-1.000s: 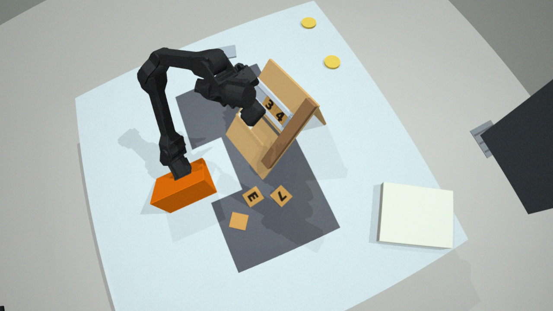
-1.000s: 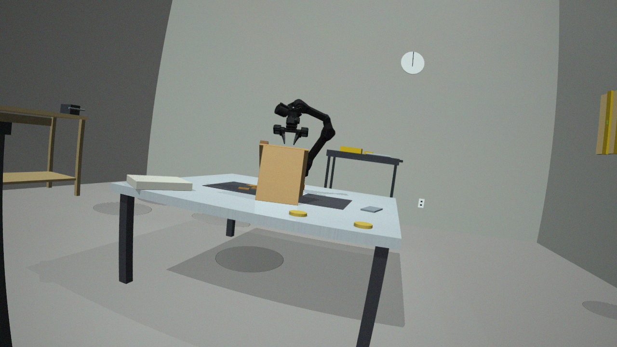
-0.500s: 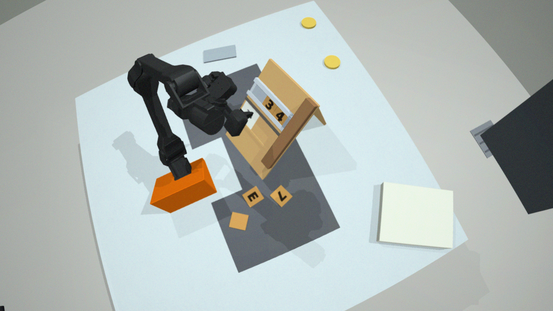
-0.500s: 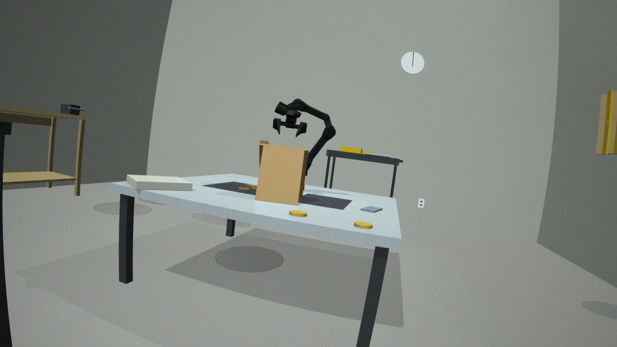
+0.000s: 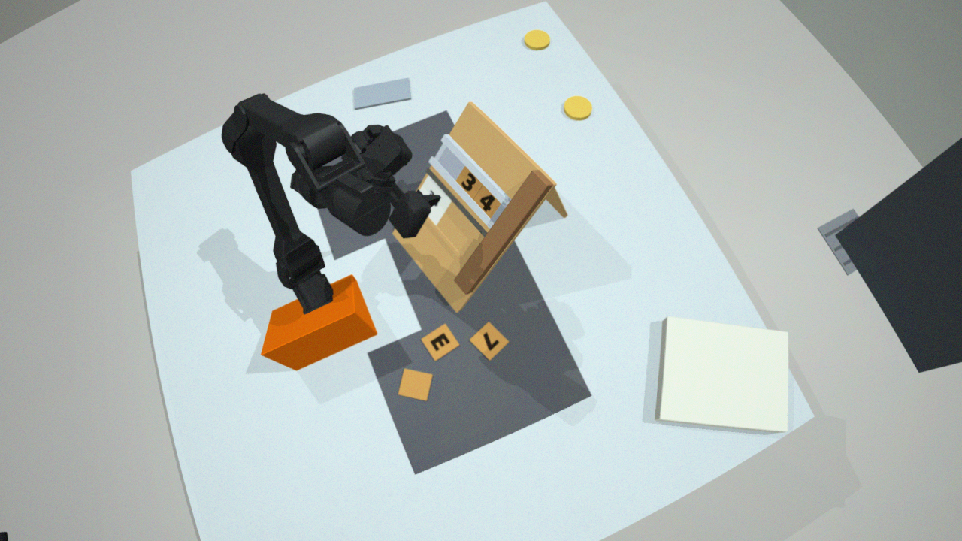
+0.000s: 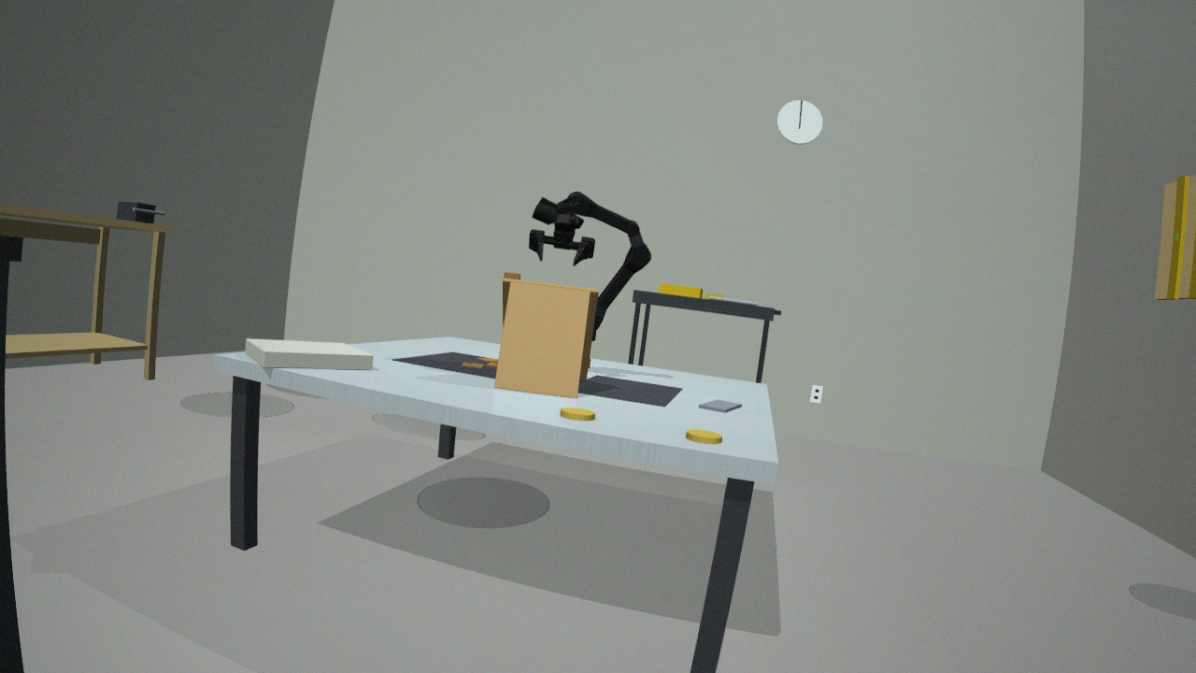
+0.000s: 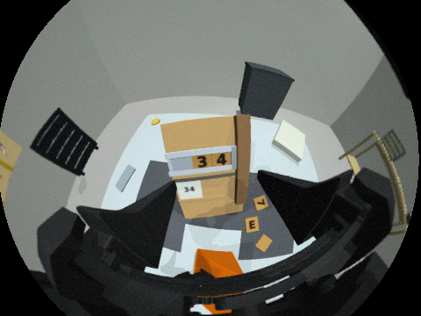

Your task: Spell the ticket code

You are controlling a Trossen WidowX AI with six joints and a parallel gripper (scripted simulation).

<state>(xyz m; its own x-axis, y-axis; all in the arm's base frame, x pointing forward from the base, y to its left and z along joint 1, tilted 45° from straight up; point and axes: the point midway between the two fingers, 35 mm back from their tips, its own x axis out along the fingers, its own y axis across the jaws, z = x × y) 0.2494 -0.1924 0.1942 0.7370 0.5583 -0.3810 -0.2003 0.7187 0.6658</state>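
1. Gripper (image 6: 561, 248): spread wide, holding nothing, raised above and clear of the board (image 5: 470, 222), fingers pointing down

2. Board: tan easel standing tilted on the desk (image 5: 269, 437), brown stop bar (image 5: 506, 230) along its right-hand edge

3. Letter rail (image 7: 200, 161): pale channel across the board face, carrying two tiles, "3" tile (image 5: 467, 181) and "4" tile (image 5: 487, 201), side by side, the "4" against the stop bar; read left to right in the wrist view as 34

4. Ticket (image 7: 189, 189): white slip on the board just below the rail, printed 34

5. Spare tiles on the dark mat (image 5: 484, 403) in front of the board: "E" tile (image 5: 440, 342), "7" tile (image 5: 488, 340), blank tile (image 5: 415, 384); all flat, well apart from the rail

6. Other items on the desk: orange base block (image 5: 316, 322), cream slab (image 5: 723, 373), two yellow discs (image 5: 577, 107), small grey plate (image 5: 382, 92); none seen off the edge

7. Progress, as judged: rail code matches ticket, both tiles seated and released; nothing apparently left but withdrawing, spares not needed
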